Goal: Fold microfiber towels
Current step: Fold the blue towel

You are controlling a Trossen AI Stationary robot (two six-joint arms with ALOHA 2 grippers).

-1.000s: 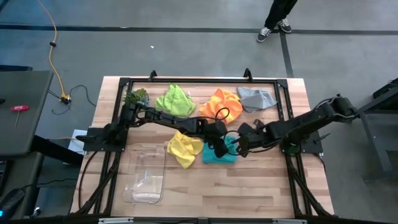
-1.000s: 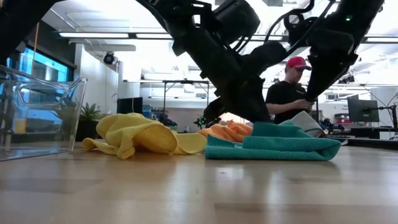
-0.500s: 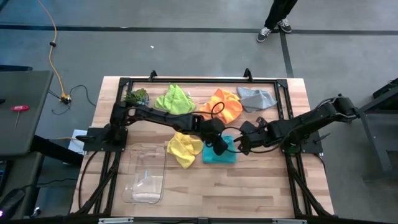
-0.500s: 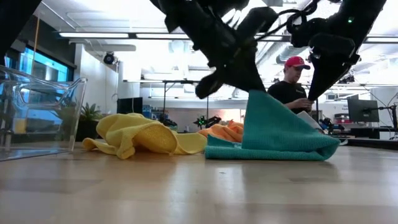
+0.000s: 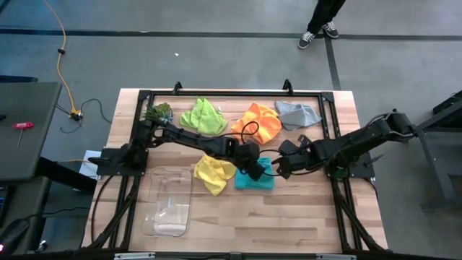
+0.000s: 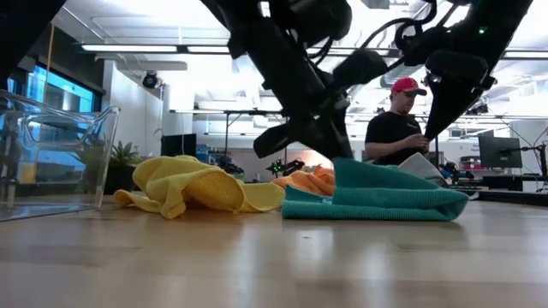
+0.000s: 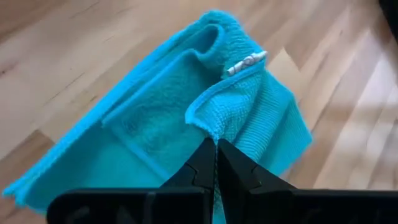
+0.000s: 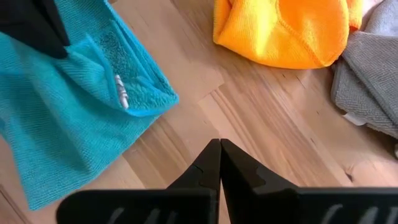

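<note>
The teal towel (image 5: 261,180) lies folded in layers at the table's middle and also shows in the low view (image 6: 385,198). My left gripper (image 7: 216,144) is shut on it, just above it (image 6: 330,147). My right gripper (image 8: 219,144) is shut and empty, hanging over bare wood just right of the teal towel (image 5: 283,166). The yellow towel (image 5: 213,173) lies crumpled to the teal one's left. The lime green (image 5: 202,115), orange (image 5: 260,123) and grey (image 5: 298,114) towels lie bunched along the far side. My left gripper pinches a hemmed corner of the teal towel's top layer (image 7: 208,127) between its two fingertips. The fingers slant down from the table's left. That corner is raised a little; the other layers lie flat on the table (image 6: 377,210).
A clear plastic bin (image 5: 167,202) stands at the near left. A small spiky green plant (image 5: 159,112) sits at the far left corner. A person (image 6: 398,124) stands beyond the table's far edge. Bare wood lies along the near edge (image 5: 289,217).
My left gripper rose, pulling the teal towel's top layer up into a tall peak, then came back down. The layer's held corner is now raised a little above the folded towel, while the bottom layers stayed on the table.
</note>
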